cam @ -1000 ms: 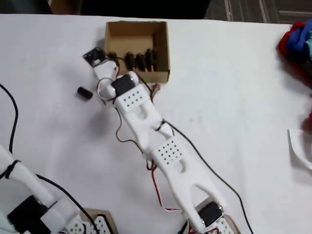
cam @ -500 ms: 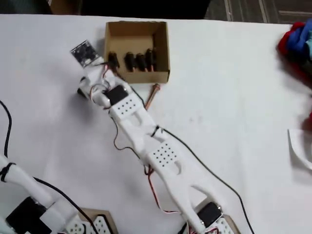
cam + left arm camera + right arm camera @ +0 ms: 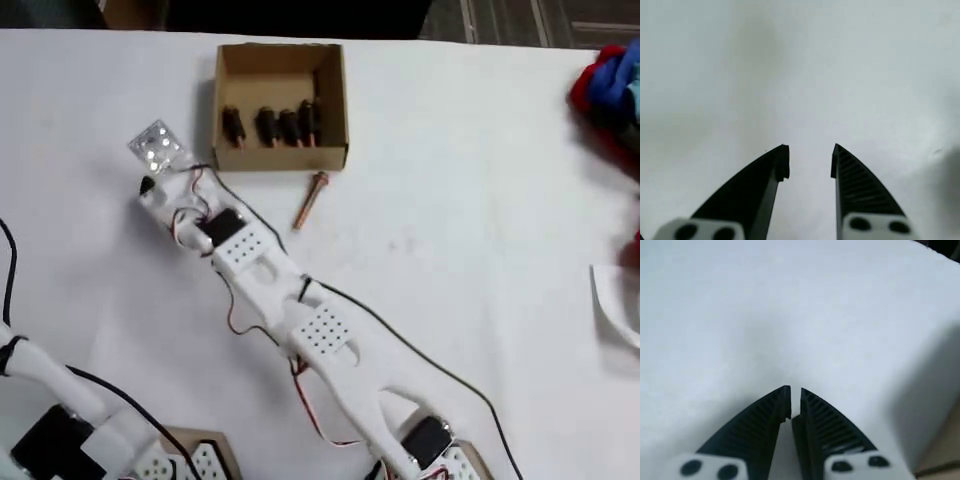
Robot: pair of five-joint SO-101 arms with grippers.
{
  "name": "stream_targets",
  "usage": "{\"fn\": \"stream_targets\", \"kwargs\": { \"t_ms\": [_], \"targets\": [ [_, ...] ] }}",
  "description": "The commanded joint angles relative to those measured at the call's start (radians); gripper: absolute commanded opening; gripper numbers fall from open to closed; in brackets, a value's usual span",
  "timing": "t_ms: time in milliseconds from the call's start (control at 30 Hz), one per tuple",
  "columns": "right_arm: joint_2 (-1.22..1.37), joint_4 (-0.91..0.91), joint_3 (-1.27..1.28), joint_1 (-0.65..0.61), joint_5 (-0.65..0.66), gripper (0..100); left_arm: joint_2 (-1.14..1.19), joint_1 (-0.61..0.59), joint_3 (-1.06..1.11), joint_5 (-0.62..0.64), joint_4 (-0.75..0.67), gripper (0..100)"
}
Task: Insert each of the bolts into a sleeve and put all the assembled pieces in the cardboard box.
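Four pieces boxed, one bolt loose; the last pairing looks to be the step in hand.

On the table (image 3: 480, 180) the right arm lies stretched toward the far left. The right gripper (image 3: 795, 392) has its fingers pressed almost together on nothing visible. The left gripper (image 3: 810, 155) hangs spread over bare cloth. The cardboard box (image 3: 280, 158) at the far edge holds four assembled pieces (image 3: 288, 126). The bolt (image 3: 310, 200) lies just before its near wall, which crowds any grasp. A small dark thing (image 3: 147, 186) at the right arm's tip may be the sleeve; I cannot tell.
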Motion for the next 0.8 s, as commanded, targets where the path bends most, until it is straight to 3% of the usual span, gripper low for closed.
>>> {"fn": "stream_targets", "kwargs": {
  "t_ms": [0,233,367,500,667,767],
  "targets": [
    [-0.016,0.082,-0.032,-0.004,0.000,2.6,-0.015,-0.028,-0.013,0.000,-0.017,16],
    [-0.110,0.371,-0.046,0.041,-0.009,2.6,-0.015,-0.023,-0.027,0.005,-0.015,16],
    [-0.180,0.611,-0.048,0.053,-0.155,2.6,-0.015,-0.021,-0.071,0.006,-0.014,16],
    [-0.291,0.828,-0.048,0.048,-0.210,2.7,-0.015,-0.020,-0.094,0.006,-0.018,16],
    [-0.426,0.874,-0.048,0.044,-0.210,2.9,-0.009,0.014,-0.085,0.006,-0.017,16],
    [-0.444,0.789,-0.048,0.054,-0.215,2.8,-0.011,0.035,-0.079,0.006,-0.020,16]
  ]
}}
